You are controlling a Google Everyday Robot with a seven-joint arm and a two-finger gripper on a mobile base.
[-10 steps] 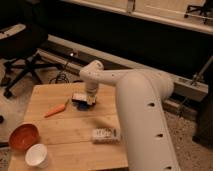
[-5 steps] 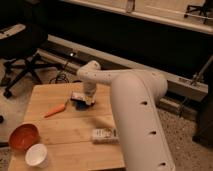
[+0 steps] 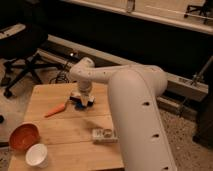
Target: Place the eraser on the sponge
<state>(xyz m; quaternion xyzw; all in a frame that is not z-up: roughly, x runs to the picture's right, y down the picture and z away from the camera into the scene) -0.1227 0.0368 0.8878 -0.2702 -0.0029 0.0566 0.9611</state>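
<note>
Closest to me, the robot's thick white arm [image 3: 137,120] fills the near right of the scene. It rises past the right edge of the wooden table [image 3: 65,145] and bends away toward the left.

At the table's near left corner stands a white cup [image 3: 37,155], upright with its mouth up. Just behind it, touching or nearly so, sits an orange bowl [image 3: 23,136]. Toward the middle of the near half, close against the arm, a pale patterned packet [image 3: 104,135] lies flat on the boards.

Farther in and to the left, an orange carrot-like stick [image 3: 56,109] lies at a slant, its right end angled toward the far side and pointing at the gripper.

The gripper [image 3: 83,98] is down low over the far middle of the table, at the end of the arm's slimmer section, pointing straight down. Showing beneath it is the sponge [image 3: 78,102], a dark-blue block resting on the wood near the stick's right tip. Whether the gripper rests on the sponge or hangs just above it I cannot tell, nor how its grip stands. The eraser I cannot pick out from where I stand.

Beyond the table, to the far left, a black office chair [image 3: 22,60] stands on the speckled floor.
</note>
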